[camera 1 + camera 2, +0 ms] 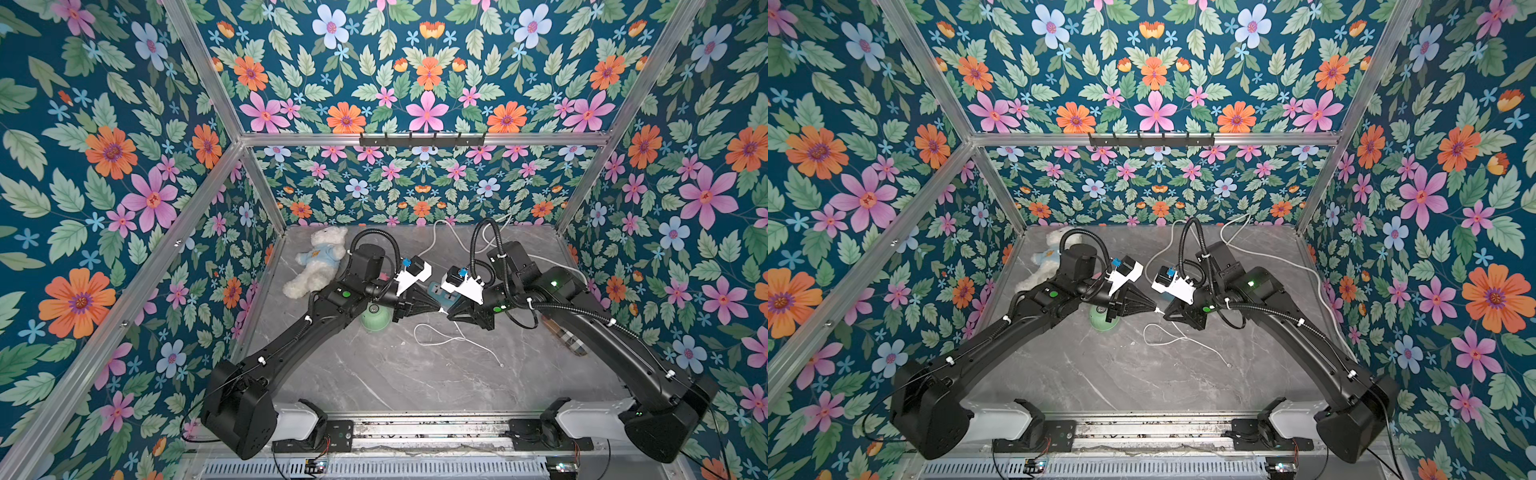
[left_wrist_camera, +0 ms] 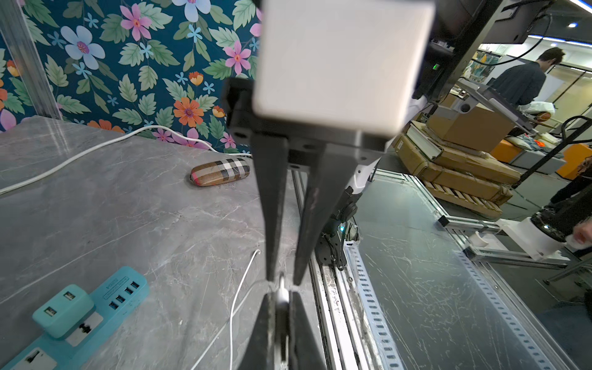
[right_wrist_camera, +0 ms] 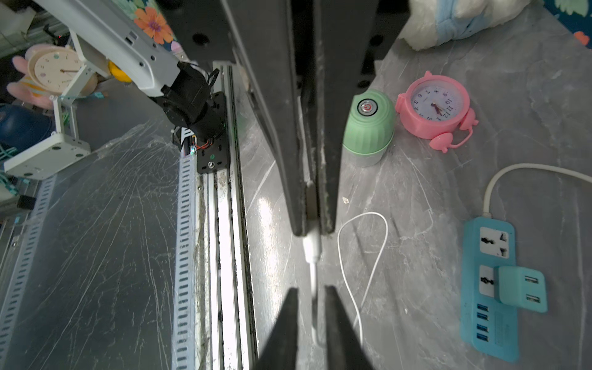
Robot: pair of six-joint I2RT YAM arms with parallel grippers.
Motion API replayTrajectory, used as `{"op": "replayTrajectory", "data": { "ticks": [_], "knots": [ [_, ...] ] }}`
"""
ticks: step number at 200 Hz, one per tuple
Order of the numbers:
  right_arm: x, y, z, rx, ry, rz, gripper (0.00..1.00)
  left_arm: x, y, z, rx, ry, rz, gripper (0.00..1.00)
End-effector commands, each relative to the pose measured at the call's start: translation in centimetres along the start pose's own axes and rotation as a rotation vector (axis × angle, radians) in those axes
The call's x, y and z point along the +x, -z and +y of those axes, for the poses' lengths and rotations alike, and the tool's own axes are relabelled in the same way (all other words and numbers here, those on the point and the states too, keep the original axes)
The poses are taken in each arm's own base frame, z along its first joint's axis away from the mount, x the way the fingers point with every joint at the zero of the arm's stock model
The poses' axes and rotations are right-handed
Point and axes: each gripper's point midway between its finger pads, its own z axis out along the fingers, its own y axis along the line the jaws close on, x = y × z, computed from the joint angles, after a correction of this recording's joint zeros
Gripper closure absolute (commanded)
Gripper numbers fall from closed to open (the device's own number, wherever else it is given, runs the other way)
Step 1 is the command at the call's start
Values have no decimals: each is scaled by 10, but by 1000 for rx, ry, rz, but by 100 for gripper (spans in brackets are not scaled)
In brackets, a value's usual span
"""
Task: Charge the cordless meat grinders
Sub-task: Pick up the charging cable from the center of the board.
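Looking down from above, in both top views the two arms meet tip to tip over the grey marble table (image 1: pixel 395 382). The left gripper (image 1: pixel 438 308) (image 1: pixel 1154 309) is pinched tight on the plug end of a white cable (image 1: pixel 444 311). The right gripper (image 1: pixel 450 314) (image 1: pixel 1165 313) faces it head-on, its tips right at that same plug. The mint-green meat grinder (image 1: pixel 374 319) (image 1: pixel 1101 322) stands on the table just behind the left gripper's fingers, half tucked under its wrist. A plush bear (image 1: pixel 316 259) lies well back from that hand.

From the left wrist, the left gripper (image 2: pixel 282 293) clamps the white cable (image 2: pixel 231 320) by its plug. The right gripper (image 2: pixel 283 279) comes in opposite, its two fingers a little apart with the plug's end between their tips. Off to one side of the left gripper lies a teal power strip (image 2: pixel 125 294) with a teal cube adapter (image 2: pixel 62 309) plugged into it. A checked glasses case (image 2: pixel 221 171) lies farther out.

From the right wrist, the right gripper (image 3: pixel 311 290) has its jaws parted, with the cable running through the gap. I can't tell whether they touch it. The left gripper (image 3: pixel 314 231) opposite is closed on the plug. The meat grinder (image 3: pixel 368 125) stands upright just beside the left gripper's fingers, silver button on top. A pink alarm clock (image 3: pixel 437 102) sits just beside the grinder on its far side from the left gripper.
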Motion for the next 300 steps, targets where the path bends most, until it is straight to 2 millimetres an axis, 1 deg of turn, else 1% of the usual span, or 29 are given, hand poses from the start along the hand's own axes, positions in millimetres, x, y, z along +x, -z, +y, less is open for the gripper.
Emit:
{"op": "replayTrajectory", "data": {
  "ticks": [1, 4, 15, 28, 40, 51, 71, 81, 93, 108, 117, 133, 142, 157, 173, 188, 209, 228, 256, 264, 282, 300],
  "knots": [
    [-34, 4, -10, 55, -67, -216, 44, -27, 4, 9, -81, -59, -131, 100],
    [-35, 3, -11, 56, -78, -237, 43, -32, 5, 9, -90, -61, -154, 100],
    [-40, 4, -11, 53, -101, -306, 43, -39, 5, 11, -113, -56, -183, 100],
    [-44, 4, -11, 50, -120, -353, 44, -43, 1, 9, -107, -53, -191, 100],
    [-47, 4, -11, 45, -126, -387, 47, -44, -1, 7, -103, -52, -195, 100],
    [-47, 4, -11, 43, -128, -408, 53, -44, -3, 6, -94, -50, -193, 100],
    [-47, 6, -10, 35, -124, -431, 68, -45, -3, 4, -88, -55, -194, 100],
    [-45, 8, -8, 32, -126, -434, 72, -47, -2, 4, -93, -61, -196, 100],
    [-42, 11, -6, 39, -127, -435, 71, -48, -2, 5, -101, -67, -199, 100],
    [-37, 14, -6, 57, -134, -433, 63, -50, -1, 6, -113, -75, -207, 100],
    [-36, 18, -4, 67, -131, -441, 61, -52, 0, 7, -121, -80, -212, 100],
    [-37, 24, -1, 77, -116, -464, 60, -58, 1, 8, -130, -83, -227, 100],
    [-39, 28, 0, 82, -107, -485, 60, -66, 1, 9, -136, -85, -241, 100],
    [-50, 41, -1, 100, -91, -542, 60, -88, 4, 9, -144, -89, -275, 100],
    [-68, 65, -5, 130, -69, -631, 60, -123, 10, 7, -155, -103, -340, 100],
    [-84, 86, -8, 140, -47, -709, 60, -151, 16, 4, -159, -120, -390, 100],
    [-104, 107, -7, 137, 2, -769, 56, -177, 20, -2, -151, -140, -428, 100],
    [-123, 119, -1, 112, 46, -796, 51, -189, 20, -8, -136, -151, -439, 100],
    [-148, 135, 9, 69, 105, -846, 51, -199, 17, -15, -113, -165, -444, 100],
    [-153, 140, 12, 62, 120, -867, 54, -201, 17, -17, -109, -169, -446, 100],
    [-160, 147, 17, 50, 140, -897, 67, -202, 17, -17, -111, -181, -449, 100],
    [-163, 150, 19, 39, 142, -909, 72, -203, 17, -18, -111, -186, -452, 100]
  ]
}}
